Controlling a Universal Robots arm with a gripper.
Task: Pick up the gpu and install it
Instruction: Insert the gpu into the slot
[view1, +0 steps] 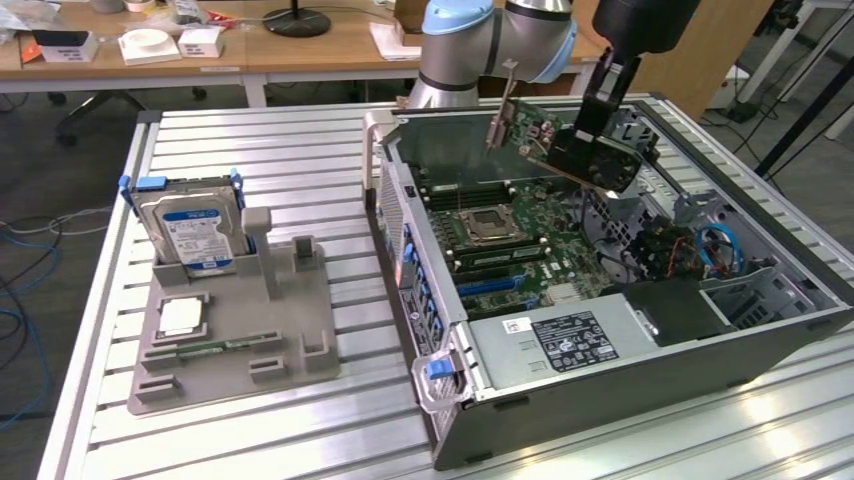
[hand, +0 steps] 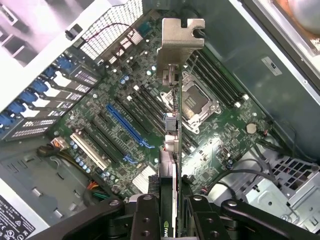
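Observation:
The gpu (view1: 541, 135), a green card with a black cooler and a silver end bracket, hangs tilted above the open computer case (view1: 441, 400), over the motherboard (view1: 514, 245). My gripper (view1: 594, 125) is shut on its black cooler side from above. In the wrist view the gpu (hand: 172, 150) is edge-on between my fingers (hand: 145, 215), its silver bracket (hand: 180, 42) pointing away from the camera. The gripper (hand: 170, 205) holds it well above the blue slot (hand: 127, 125) and the CPU socket (hand: 197, 102), touching neither.
On the exterior view's left, a grey fixture (view1: 287, 345) holds a hard drive (view1: 194, 225) with a blue-white label, a CPU (view1: 180, 315) and a memory stick (view1: 220, 347). The case's power supply (view1: 567, 340) and blue cables (view1: 721, 250) lie near the front. A desk (view1: 320, 45) stands behind.

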